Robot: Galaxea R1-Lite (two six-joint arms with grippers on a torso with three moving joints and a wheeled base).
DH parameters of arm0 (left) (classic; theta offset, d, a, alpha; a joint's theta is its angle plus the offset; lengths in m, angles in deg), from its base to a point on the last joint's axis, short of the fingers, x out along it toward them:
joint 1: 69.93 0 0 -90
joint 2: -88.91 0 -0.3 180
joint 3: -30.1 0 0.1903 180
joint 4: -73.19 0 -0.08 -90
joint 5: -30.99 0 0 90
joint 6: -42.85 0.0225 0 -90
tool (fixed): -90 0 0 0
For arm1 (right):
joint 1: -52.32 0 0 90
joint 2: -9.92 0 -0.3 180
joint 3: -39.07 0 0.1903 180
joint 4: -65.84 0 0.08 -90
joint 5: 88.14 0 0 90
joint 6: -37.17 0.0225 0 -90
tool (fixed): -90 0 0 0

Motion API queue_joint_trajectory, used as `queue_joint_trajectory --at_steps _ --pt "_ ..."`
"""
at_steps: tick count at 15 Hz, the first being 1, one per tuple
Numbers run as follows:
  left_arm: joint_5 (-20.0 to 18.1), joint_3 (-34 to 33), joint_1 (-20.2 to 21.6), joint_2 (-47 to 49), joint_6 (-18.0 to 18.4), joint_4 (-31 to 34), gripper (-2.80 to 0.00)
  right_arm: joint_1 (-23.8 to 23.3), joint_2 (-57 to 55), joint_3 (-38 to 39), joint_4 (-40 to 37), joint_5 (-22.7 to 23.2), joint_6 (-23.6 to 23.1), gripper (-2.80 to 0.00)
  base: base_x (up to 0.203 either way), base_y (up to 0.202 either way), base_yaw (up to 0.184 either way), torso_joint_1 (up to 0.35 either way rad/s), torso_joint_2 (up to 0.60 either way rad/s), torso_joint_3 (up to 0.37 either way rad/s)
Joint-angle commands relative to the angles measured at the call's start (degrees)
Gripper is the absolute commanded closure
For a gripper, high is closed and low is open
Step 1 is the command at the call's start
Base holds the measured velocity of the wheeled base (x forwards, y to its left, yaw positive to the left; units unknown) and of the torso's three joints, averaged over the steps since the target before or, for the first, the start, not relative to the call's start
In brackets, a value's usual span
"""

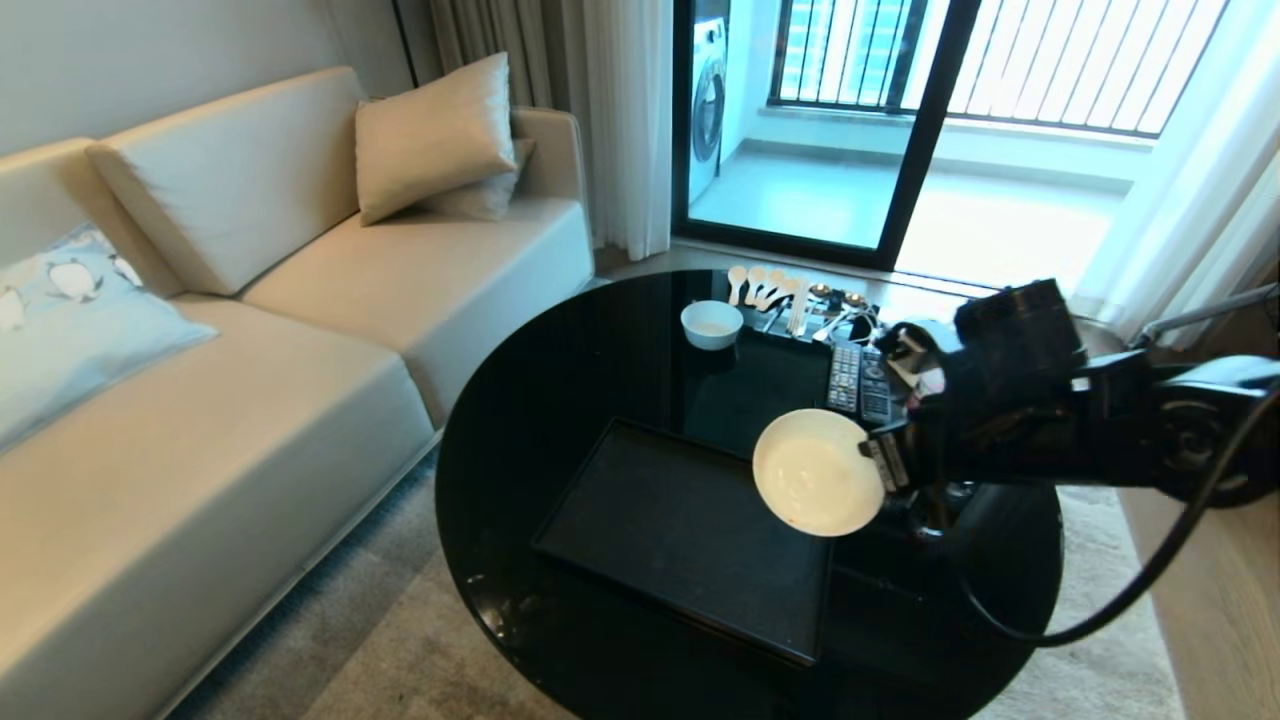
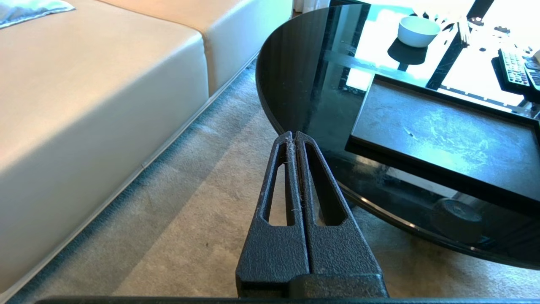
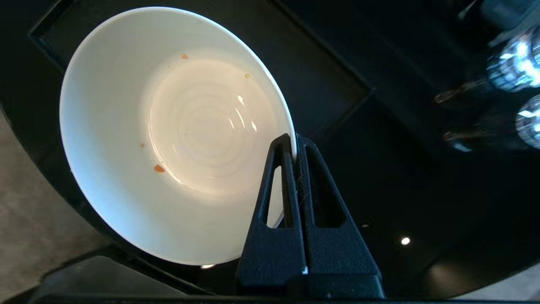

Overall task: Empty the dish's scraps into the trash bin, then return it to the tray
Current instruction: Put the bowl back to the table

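pinching smooth round white dish [image 3: 126,169] rim, right gripper [image 3: 295,145], matte rectangular tray [image 1: 680,530]

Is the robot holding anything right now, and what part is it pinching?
Yes. The right gripper is holding the dish, pinching it by the rim. The left gripper holds nothing.

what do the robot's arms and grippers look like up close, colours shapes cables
Both grippers are matte black, grainy plastic: two long tapering fingers, each with a slot-shaped cutout. The left gripper has pale fluff along its inner edges. In the head view the right gripper shows a small white ribbed patch, and its arm is bulky, black and boxy, with a round joint housing and a thick black cable looping below.
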Motion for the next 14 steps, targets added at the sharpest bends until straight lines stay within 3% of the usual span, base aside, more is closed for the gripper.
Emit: queue_joint_trajectory --at_steps 1,3,7,14 --pt "0.0 0.0 0.0 -0.02 -0.07 -0.05 0.0 4.08 -7.28 -1.75 -0.47 -2.74 10.47 0.0 0.0 0.0 0.0 0.0 0.0 0.0" --pt "0.0 0.0 0.0 -0.02 -0.07 -0.05 0.0 5.56 -10.22 -1.94 -1.03 -5.33 15.26 0.0 0.0 0.0 0.0 0.0 0.0 0.0" --pt "0.0 0.0 0.0 -0.02 -0.07 -0.05 0.0 6.74 -12.79 -1.73 -1.2 -5.71 25.16 0.0 0.0 0.0 0.0 0.0 0.0 0.0" --pt "0.0 0.0 0.0 -0.02 -0.07 -0.05 0.0 6.75 -19.78 -6.61 -0.32 -6.09 28.83 0.0 0.0 0.0 0.0 0.0 0.0 0.0"
